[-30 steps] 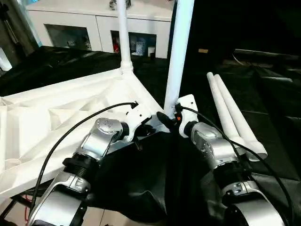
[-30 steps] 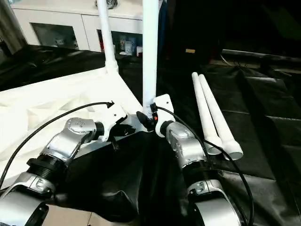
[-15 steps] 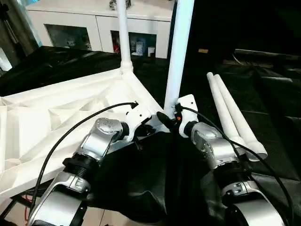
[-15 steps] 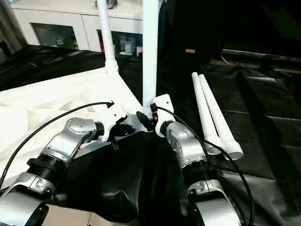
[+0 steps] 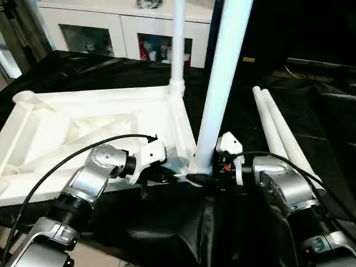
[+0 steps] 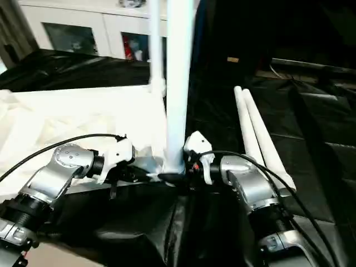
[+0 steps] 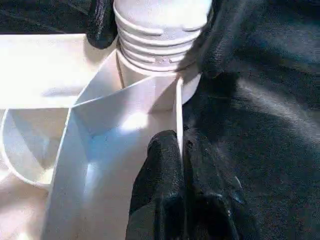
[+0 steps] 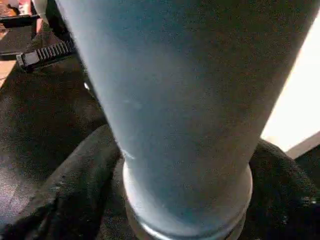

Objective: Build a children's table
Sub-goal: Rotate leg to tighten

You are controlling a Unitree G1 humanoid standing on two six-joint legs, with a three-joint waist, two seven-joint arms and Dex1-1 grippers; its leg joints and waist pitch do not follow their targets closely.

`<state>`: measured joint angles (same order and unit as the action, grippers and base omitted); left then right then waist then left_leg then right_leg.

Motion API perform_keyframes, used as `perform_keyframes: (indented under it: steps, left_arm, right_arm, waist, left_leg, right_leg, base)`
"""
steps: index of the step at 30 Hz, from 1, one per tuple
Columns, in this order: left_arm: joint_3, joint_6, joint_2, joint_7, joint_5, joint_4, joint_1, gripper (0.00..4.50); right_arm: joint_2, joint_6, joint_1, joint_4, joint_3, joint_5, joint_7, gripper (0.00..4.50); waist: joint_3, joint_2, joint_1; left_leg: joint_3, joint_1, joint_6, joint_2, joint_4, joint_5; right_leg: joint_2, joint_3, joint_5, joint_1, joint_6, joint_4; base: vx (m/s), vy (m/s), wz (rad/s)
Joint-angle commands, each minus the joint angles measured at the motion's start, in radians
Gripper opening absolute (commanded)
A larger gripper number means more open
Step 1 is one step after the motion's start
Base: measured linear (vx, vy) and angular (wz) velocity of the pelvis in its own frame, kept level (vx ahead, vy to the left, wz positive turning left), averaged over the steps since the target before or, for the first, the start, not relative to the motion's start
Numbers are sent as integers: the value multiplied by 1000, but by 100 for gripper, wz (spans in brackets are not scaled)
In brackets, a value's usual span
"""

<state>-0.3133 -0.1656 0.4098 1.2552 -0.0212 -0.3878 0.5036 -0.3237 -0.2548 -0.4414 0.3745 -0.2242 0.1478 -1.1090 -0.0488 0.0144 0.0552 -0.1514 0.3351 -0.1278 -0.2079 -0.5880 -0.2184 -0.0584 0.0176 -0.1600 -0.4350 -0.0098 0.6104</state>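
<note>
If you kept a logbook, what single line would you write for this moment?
left gripper: shut on tabletop rim | right gripper: at near leg base, grip unclear | far leg: upright | two spare legs: lying

Up top, the two head cameras look forward and down over both silver forearms, side by side, sharing the upturned tabletop (image 5: 94, 119) and the near upright leg (image 5: 219, 89). The left wrist camera sits tight against that leg's threaded foot at the corner socket (image 7: 150, 75). The right wrist camera is pressed right up to the same leg's shaft.
</note>
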Motion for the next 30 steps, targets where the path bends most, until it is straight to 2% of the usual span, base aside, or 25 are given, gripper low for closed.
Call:
perform_keyframes:
  steps: [1, 6, 11, 13, 14, 15, 16, 17, 18, 19, 20, 22, 26, 27, 30]
  left_arm:
    - [-13, 18, -10, 18, 33, 23, -8, 0]
    - [-9, 16, -13, 13, 37, 27, -11, 0]
    - [11, 3, -41, -38, 40, 16, 0, 0]
    - [38, -27, -86, -135, 27, -22, 32, 0]
    - [38, -27, -86, -135, 27, -22, 32, 0]
    - [62, -59, -134, -230, 16, -66, 72, 0]
    - [74, -76, -160, -281, 10, -91, 95, 0]
    - [74, -77, -161, -281, 10, -91, 95, 0]
    - [94, -100, -210, -369, 2, -137, 140, 0]
    - [100, -106, -225, -396, 1, -152, 154, 0]
    - [104, -105, -238, -418, -1, -165, 166, 0]
    - [98, -88, -259, -432, 0, -183, 183, 0]
    - [85, -69, -263, -423, -23, -191, 182, 0]
    - [82, -66, -259, -417, -26, -188, 177, 0]
    - [70, -53, -242, -393, -35, -178, 161, 0]
  right_arm:
    - [5, -20, 9, -28, -22, 16, -38, 334]
    - [14, -29, 14, -32, -24, 21, -38, 288]
    - [64, -21, 10, 2, -6, 11, 64, 278]
    - [128, -27, -12, 72, 19, -24, 214, 277]
    - [128, -27, -12, 72, 19, -24, 214, 277]
    - [188, -36, -38, 146, 39, -49, 345, 276]
    - [223, -34, -55, 186, 54, -56, 420, 276]
    - [224, -34, -55, 187, 55, -56, 420, 276]
    - [290, -15, -95, 267, 93, -65, 577, 276]
    - [311, -9, -110, 295, 106, -69, 633, 275]
    - [329, -8, -125, 320, 119, -68, 681, 275]
    - [361, 12, -152, 362, 123, -74, 734, 275]
    - [380, 57, -165, 374, 118, -89, 703, 275]
    - [382, 61, -164, 367, 120, -78, 670, 331]
    - [381, 49, -160, 345, 134, -44, 609, 355]
  waist:
    - [59, 8, -1]
    - [60, 8, 0]
    - [58, 9, 0]
    - [56, 8, -4]
    - [54, 8, -8]
    - [56, 9, -9]
    - [53, 9, -15]
    - [53, 9, -17]
    - [55, 10, -19]
    - [54, 7, -22]
    - [57, 10, -22]
    - [58, 7, -21]
    - [63, 5, -19]
    - [63, 5, -18]
    - [62, 5, -19]
  left_leg:
    - [-20, 17, 61, -1, 66, -141]
    - [-19, 19, 62, -1, 65, -128]
    - [-20, 19, 55, 0, 66, -131]
    - [-19, 19, 40, 2, 68, -144]
    - [-20, 19, 33, 4, 68, -153]
    - [-17, 17, 21, 4, 69, -164]
    - [-18, 17, 12, 7, 69, -173]
    - [-17, 16, 7, 9, 68, -180]
    - [-14, 18, 7, 9, 69, -176]
    - [-17, 15, 2, 11, 67, -176]
    - [-14, 20, 1, 13, 68, -167]
    - [-15, 18, 8, 11, 67, -163]
    - [-18, 22, 31, 9, 65, -133]
    - [-19, 22, 39, 9, 64, -125]
    - [-18, 23, 53, 8, 65, -130]
  right_leg:
    - [-46, -26, -254, 71, -203, -73]
    - [-46, -26, -226, 73, -209, -69]
    - [-46, -26, -241, 71, -203, -71]
    - [-46, -26, -296, 70, -184, -76]
    - [-45, -25, -322, 67, -177, -79]
    - [-45, -24, -364, 68, -161, -80]
    - [-44, -24, -392, 64, -151, -85]
    - [-44, -24, -414, 62, -145, -87]
    - [-47, -23, -430, 68, -133, -88]
    - [-46, -25, -439, 57, -131, -92]
    - [-46, -23, -437, 68, -124, -90]
    - [-45, -24, -399, 63, -132, -87]
    - [-44, -26, -264, 70, -175, -76]
    - [-44, -25, -230, 72, -189, -73]
    - [-44, -24, -218, 75, -202, -72]
  base:
    - [0, 0, 0]
    - [0, 0, 0]
    - [0, 0, 0]
    - [0, 0, 0]
    - [0, 0, 0]
    - [0, 0, 0]
    - [0, 0, 0]
    - [0, 0, 0]
    - [0, 0, 0]
    - [0, 0, 0]
    - [0, 0, 0]
    - [0, 0, 0]
    - [0, 0, 0]
    - [0, 0, 0]
    - [0, 0, 0]
